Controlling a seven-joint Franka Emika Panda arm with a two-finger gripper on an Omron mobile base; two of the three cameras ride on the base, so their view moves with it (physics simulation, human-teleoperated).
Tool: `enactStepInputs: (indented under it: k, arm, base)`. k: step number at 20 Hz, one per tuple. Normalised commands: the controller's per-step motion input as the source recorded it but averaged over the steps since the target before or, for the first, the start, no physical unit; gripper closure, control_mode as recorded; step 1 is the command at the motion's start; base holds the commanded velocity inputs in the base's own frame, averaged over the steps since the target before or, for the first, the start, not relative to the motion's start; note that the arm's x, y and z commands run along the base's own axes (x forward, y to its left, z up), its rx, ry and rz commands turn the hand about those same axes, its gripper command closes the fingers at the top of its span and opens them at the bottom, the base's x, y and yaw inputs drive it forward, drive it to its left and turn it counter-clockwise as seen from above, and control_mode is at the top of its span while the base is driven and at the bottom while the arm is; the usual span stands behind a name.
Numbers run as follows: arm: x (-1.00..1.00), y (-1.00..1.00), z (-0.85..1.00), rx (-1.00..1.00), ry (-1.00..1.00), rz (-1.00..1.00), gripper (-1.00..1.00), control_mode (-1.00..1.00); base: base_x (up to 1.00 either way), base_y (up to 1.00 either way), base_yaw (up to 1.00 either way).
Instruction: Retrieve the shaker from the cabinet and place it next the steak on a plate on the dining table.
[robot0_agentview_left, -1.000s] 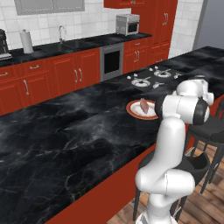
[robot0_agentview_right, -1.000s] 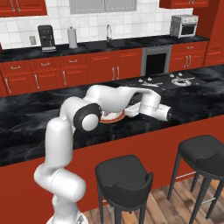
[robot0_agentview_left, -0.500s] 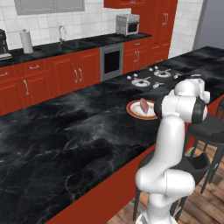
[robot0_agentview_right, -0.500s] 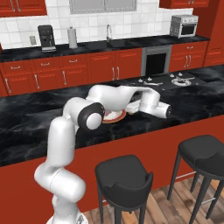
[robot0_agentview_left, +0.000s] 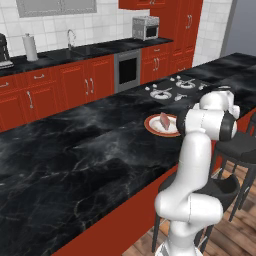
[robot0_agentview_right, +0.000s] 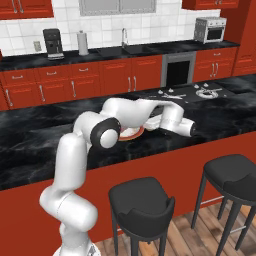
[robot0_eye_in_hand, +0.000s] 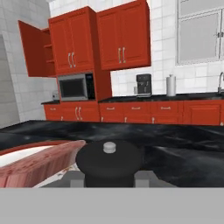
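Little has shifted since the earlier frames — the arm's forearm has eased slightly nearer the plate (robot0_agentview_left: 159, 126) while the base views hold the same framing.

On the dining table (robot0_agentview_left: 75, 150), a glossy black marbled surface with red sides, the round plate with its orange-red rim carries the steak (robot0_agentview_left: 164, 120), a small reddish-pink slab. In the right base view the arm bends low over the surface, hiding most of the plate (robot0_agentview_right: 131, 133), and the hand reaches out to the right of it.

The hand view looks along the gripper (robot0_eye_in_hand: 108, 178): the jaws are clamped on the shaker (robot0_eye_in_hand: 109, 162), whose dark cap with a small pale knob sits between them. The shaker is just beside the steak (robot0_eye_in_hand: 41, 167), which lies on the plate (robot0_eye_in_hand: 26, 151) at the lower left of that view; whether the shaker touches the plate I cannot tell.

Beyond it stand red cabinets (robot0_eye_in_hand: 100, 43) — one door open at the far left — and a microwave (robot0_eye_in_hand: 75, 87).
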Motion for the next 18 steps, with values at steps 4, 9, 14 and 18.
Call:
enactStepInputs:
  k: [4,9,14,18]
  arm:
    - [0.00,0.20,-0.13,-0.01,0.00,0.00,1.00,-1.00]
    - [-0.01,0.14,-0.12,0.00,0.00,0.00,1.00,-1.00]
    - [-0.02,0.13,-0.11,0.00,0.00,0.00,1.00,-1.00]
    - [-0.04,0.13,-0.08,0.00,0.00,0.00,1.00,-1.00]
  base:
    - [0.00,0.00,0.00]
    - [0.00,0.00,0.00]
    - [0.00,0.00,0.00]
    - [0.00,0.00,0.00]
